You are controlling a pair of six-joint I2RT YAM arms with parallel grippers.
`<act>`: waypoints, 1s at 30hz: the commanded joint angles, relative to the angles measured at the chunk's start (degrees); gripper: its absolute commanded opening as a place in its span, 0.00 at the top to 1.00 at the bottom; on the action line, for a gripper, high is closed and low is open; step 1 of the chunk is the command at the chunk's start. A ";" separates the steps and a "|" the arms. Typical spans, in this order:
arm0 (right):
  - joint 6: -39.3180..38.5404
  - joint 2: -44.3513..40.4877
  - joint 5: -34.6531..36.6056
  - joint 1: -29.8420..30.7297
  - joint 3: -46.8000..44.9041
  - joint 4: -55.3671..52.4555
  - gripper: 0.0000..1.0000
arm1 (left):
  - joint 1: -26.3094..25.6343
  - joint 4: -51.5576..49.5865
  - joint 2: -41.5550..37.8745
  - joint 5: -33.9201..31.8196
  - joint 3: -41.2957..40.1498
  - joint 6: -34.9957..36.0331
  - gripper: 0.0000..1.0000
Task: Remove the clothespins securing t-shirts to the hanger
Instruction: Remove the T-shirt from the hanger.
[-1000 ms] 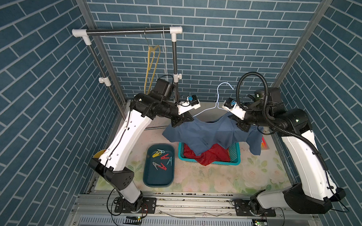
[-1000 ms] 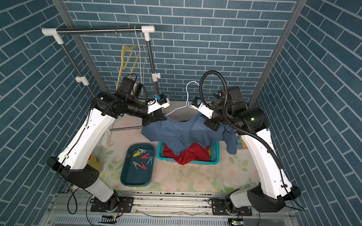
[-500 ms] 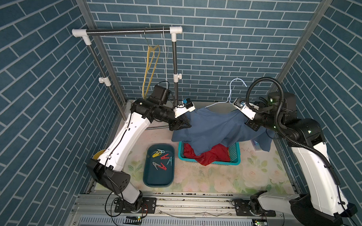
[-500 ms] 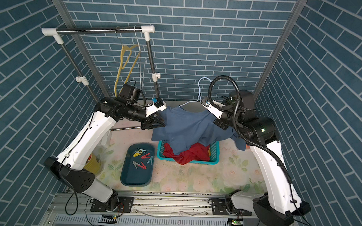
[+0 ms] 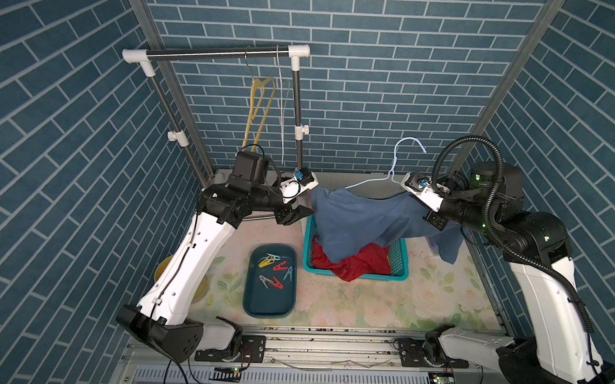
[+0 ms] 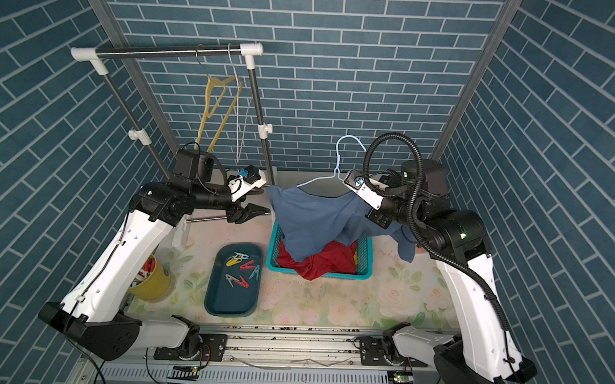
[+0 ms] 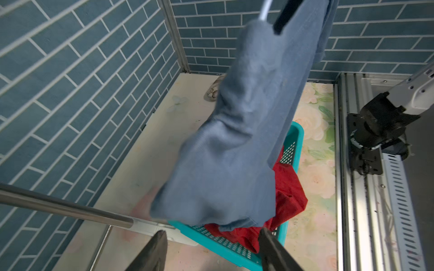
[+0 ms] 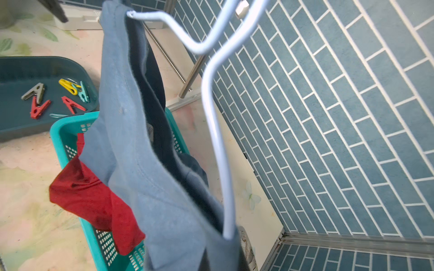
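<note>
– Opening up: left gripper (image 6: 261, 210) jaws are now spread, nothing between them. A second ago they were clamped on the shirt's shoulder.
– Where does it sit?
– Just beside the shirt (image 5: 361, 223), above the basket (image 5: 384, 275) rim on the left arm's side. Can't tell if a tip still brushes the cloth.
– Right gripper (image 5: 430, 218)?
– Pressed together at the other end of the hanger (image 8: 215, 140). Its tips are hidden under cloth. Nothing else holds the hanger up, so I read it as pinching the hanger through the shirt. Over the last second it has carried the hanger back, toward its own side of the basket.
– Shirt position?
– Draped on the hanger over the basket, with the hem sagging onto the red shirt (image 5: 353, 261) inside. One sleeve hangs outside the basket on the right arm's side.
– Pins?
– Six clothespins (image 5: 278, 266) in the tray (image 5: 270, 304), beside the basket on the left arm's side. None visible on the shirt or hanger.
– Meaning?
– My read is that pin removal is done. With the left released, the hanger is held one-handed. What's left is probably sliding this last shirt off into the basket. The hanger sits off-centre over the basket, so the cloth could drop outside it.
</note>
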 commanded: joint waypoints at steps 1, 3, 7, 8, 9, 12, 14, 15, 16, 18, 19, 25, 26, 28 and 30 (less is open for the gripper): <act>0.69 -1.16 -4.82 -0.24 1.98 -0.88 1.00 | 0.83 2.51 1.26 -0.58 0.74 2.19 0.35; 0.57 -1.50 -5.56 -0.21 2.12 -1.01 1.00 | 1.05 0.80 2.73 1.75 2.19 2.78 0.35; 0.41 -1.79 -6.11 -0.23 2.36 -1.20 1.00 | 1.03 -1.81 4.85 4.52 3.39 3.97 0.36; 0.39 -1.84 -6.03 -0.22 2.24 -1.18 1.00 | 1.08 -2.42 5.09 4.74 3.56 4.17 0.38; 0.39 -1.86 -5.83 -0.21 2.21 -1.16 1.00 | 1.02 -2.95 5.29 4.89 3.73 4.23 0.42; 0.48 -1.66 -4.01 -0.26 1.84 -1.05 1.00 | 1.04 -4.71 5.52 4.45 4.05 4.53 0.51; 0.61 -1.43 -2.29 -0.30 1.68 -0.79 1.00 | 1.07 -5.49 5.26 3.76 3.64 4.55 0.59; 0.63 -1.33 -1.57 -0.30 1.65 -0.48 1.00 | 1.09 -5.74 5.08 3.54 3.27 4.46 0.63; 0.65 -1.28 -0.76 -0.26 1.48 -0.03 1.00 | 1.15 -5.98 4.81 3.19 2.84 4.34 0.67; 0.59 -1.48 1.03 -0.30 1.08 1.06 1.00 | 1.19 -6.28 4.17 2.84 2.05 4.11 0.81; 0.36 -1.52 1.78 -0.30 0.74 1.73 1.00 | 1.17 -6.46 3.77 2.77 1.76 4.07 0.90; -0.05 -0.70 9.06 -0.55 0.32 2.36 1.00 | 1.41 -6.20 1.70 1.38 0.39 2.91 1.00; 0.04 -0.73 9.62 -0.57 0.17 2.43 1.00 | 1.53 -6.12 1.45 1.07 0.30 2.73 1.00; 0.21 -0.91 10.25 -0.72 -0.08 2.71 1.00 | 1.76 -6.07 1.34 0.51 0.39 1.99 1.00; 0.54 -1.30 10.93 -0.91 -0.32 3.29 1.00 | 2.12 -5.82 1.28 -0.87 0.38 0.74 1.00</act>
